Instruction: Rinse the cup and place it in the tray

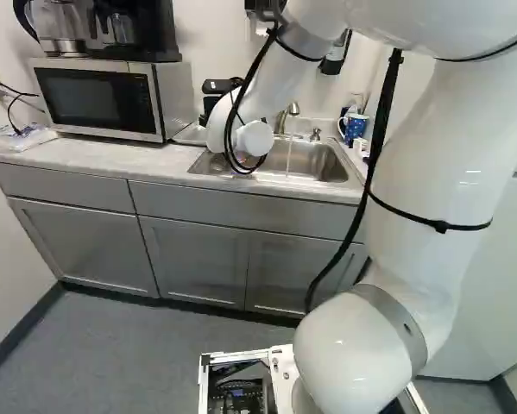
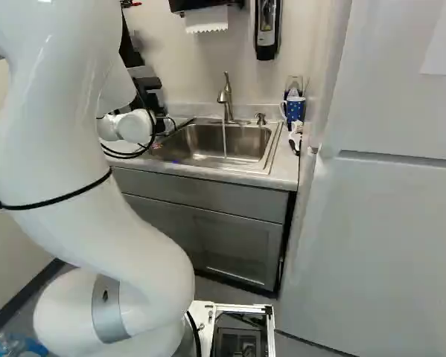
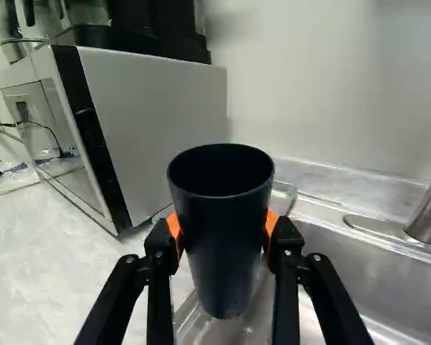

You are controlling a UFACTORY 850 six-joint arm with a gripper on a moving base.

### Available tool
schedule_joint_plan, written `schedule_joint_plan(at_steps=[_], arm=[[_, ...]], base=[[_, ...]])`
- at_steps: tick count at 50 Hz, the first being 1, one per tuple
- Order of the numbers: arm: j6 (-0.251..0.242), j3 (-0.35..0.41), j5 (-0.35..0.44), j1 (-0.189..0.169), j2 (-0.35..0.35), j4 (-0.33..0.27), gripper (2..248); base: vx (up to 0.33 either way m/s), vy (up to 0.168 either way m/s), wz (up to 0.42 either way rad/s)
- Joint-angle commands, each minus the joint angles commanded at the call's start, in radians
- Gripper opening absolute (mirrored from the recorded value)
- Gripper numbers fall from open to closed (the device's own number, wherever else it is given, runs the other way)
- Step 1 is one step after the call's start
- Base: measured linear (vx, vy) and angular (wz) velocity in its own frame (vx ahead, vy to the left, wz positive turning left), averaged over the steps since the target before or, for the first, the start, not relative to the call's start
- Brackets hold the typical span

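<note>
- While water (image 2: 224, 141) runs from the tap (image 2: 226, 104) into the sink (image 2: 241, 141), the pincer (image 1: 212, 103) squeezes the dark cup (image 3: 222, 251) between its orange pads (image 3: 175, 228).
- The cup has its open end up – it is over the see-through tray (image 3: 195, 322), but I can't tell if they touch.
- The microwave (image 3: 154, 122) is on the counter (image 3: 64, 266), near the cup.

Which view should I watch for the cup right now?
The wrist view: it shows the dark cup close up, its open mouth in plain sight, gripped between the orange pads of the pincer. In the left and right base views I can't make the cup out; the arm covers much of the counter there.
</note>
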Motion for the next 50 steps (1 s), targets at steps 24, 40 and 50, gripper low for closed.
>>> schedule_joint_plan(at_steps=[24, 40, 50], arm=[[0.0, 0.057, 0.0, -0.064, 0.053, 0.0, 124], [0.0, 0.078, 0.0, -0.11, 0.074, 0.0, 124], [0.0, 0.091, 0.0, -0.139, 0.084, 0.0, 124]], base=[[0.0, 0.0, 0.0], [0.0, 0.0, 0.0], [0.0, 0.0, 0.0]])
